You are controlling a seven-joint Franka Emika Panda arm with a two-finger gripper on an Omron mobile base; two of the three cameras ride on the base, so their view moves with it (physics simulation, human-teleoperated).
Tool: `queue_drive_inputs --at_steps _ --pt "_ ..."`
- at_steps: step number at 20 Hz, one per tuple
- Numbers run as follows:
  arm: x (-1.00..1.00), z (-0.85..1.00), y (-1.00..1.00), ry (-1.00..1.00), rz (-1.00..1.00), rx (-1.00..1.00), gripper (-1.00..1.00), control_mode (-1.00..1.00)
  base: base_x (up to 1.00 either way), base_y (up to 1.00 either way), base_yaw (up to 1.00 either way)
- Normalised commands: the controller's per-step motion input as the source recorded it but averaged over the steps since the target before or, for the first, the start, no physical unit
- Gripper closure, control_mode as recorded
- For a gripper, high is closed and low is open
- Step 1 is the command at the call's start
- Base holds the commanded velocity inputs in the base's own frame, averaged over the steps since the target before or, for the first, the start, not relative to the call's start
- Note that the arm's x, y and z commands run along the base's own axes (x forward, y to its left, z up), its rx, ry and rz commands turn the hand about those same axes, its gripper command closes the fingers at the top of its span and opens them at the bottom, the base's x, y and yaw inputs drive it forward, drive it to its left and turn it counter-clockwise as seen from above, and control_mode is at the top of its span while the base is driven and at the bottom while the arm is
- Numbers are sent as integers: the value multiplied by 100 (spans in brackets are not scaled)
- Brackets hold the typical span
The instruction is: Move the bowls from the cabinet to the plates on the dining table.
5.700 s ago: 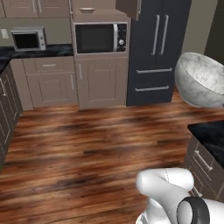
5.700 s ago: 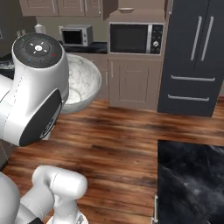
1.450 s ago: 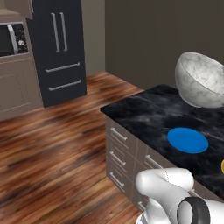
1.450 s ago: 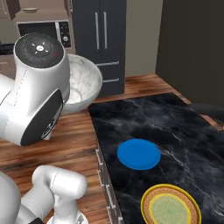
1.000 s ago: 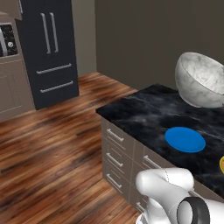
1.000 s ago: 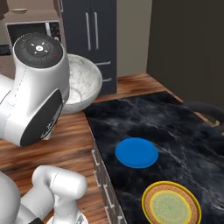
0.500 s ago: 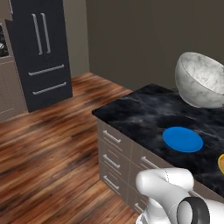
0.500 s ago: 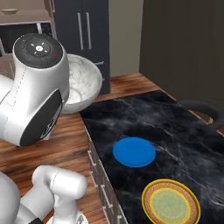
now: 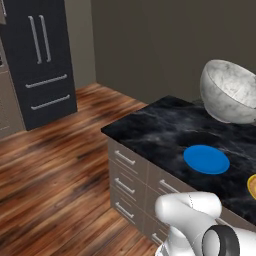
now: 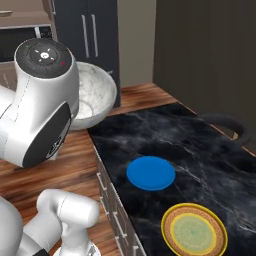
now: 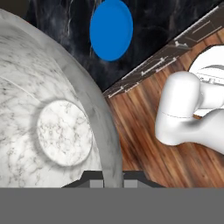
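**Marbled bowl held over the edge of the island**

My pincer (image 11: pixel 113 183) was clenched on the rim of the deep grey-white marbled bowl (image 11: pixel 52 127), the wall of the bowl pinched between my two dark tips in the hand view. I held the bowl up in the air. In the left base view it (image 9: pixel 231 92) hung tilted above the wide island with the black white-veined marble top (image 9: pixel 155 127); in the right base view it (image 10: pixel 92 95) sat beside my big white joint, over the wooden floor (image 10: pixel 75 160) near the island's corner.

On the marble top lay the flat round bright blue plate (image 10: pixel 150 173), and nearer to me the round yellow-orange plate with the greenish centre (image 10: pixel 194 231), the two close together but apart. The bowl touched neither plate. A tall dark refrigerator (image 9: pixel 42 60) stood across the floor.
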Motion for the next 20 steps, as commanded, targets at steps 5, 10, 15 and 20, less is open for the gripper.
queue_drive_inputs --at_steps 5,10,15,20 --pt "0 0 0 0 0 0 100 100 0 0 -25" --pt "0 0 0 0 0 0 100 100 0 0 -25" --pt "0 0 0 0 0 0 100 100 0 0 -25" --pt "0 0 0 0 0 0 100 100 0 0 -25"
